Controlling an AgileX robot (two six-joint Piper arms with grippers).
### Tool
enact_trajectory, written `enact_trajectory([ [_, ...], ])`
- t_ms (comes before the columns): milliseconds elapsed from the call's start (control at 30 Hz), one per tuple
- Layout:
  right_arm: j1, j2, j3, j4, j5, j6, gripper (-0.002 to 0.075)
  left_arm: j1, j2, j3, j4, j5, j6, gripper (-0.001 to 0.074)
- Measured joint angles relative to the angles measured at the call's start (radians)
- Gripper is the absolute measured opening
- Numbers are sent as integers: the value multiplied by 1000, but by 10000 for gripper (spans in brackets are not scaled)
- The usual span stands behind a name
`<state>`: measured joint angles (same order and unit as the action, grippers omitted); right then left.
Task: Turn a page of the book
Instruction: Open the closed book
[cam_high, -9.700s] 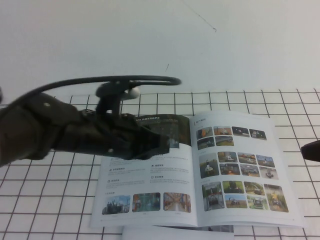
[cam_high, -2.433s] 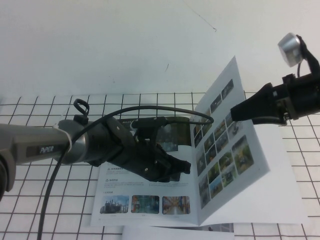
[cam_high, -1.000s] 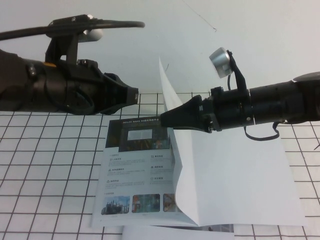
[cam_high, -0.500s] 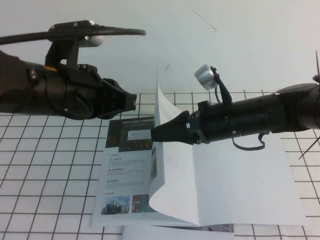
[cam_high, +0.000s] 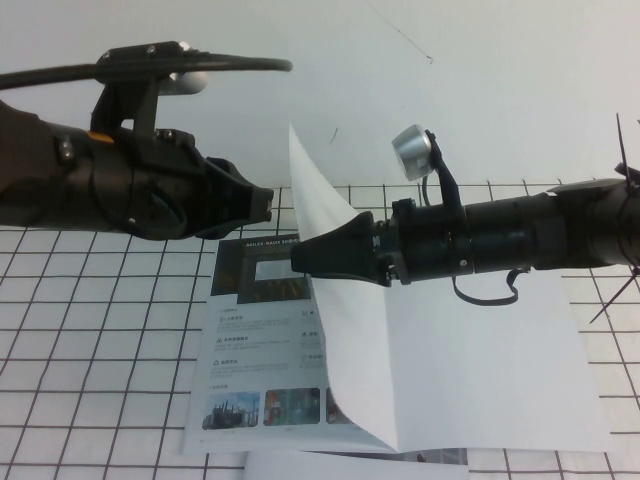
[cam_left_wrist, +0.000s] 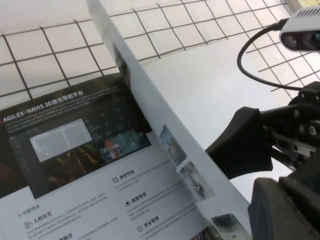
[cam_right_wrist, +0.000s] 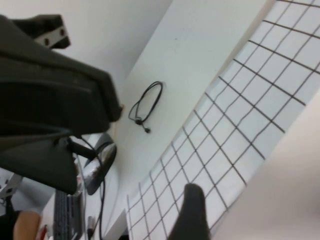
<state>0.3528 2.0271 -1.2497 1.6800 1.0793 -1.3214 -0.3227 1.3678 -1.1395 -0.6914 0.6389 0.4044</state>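
right claw (cam_high: 300, 256) pinched shut on the page (cam_high: 335, 300), lifted upright over the open book (cam_high: 262, 350); left claw (cam_high: 268, 203) hovers above the book's far-left corner, closed, empty

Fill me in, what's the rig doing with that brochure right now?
The right gripper is pinching the page of the book and carrying it over toward the robot's left. The sheet stands lifted and curled above the spine, plain white face toward the camera, photo face toward the dark-banner page. The left gripper hovers above the book's far left corner, touching nothing.
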Motion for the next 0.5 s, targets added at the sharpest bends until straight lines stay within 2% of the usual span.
enact_trajectory([
  [300,0,0,0,2,68,-24,582,0,0,0,0,8,-7,-3],
  [433,2,0,0,-7,-29,-20,570,0,0,0,0,10,-15,-3],
  [500,1,0,0,-38,-113,1,518,0,0,0,0,12,-24,-3],
])
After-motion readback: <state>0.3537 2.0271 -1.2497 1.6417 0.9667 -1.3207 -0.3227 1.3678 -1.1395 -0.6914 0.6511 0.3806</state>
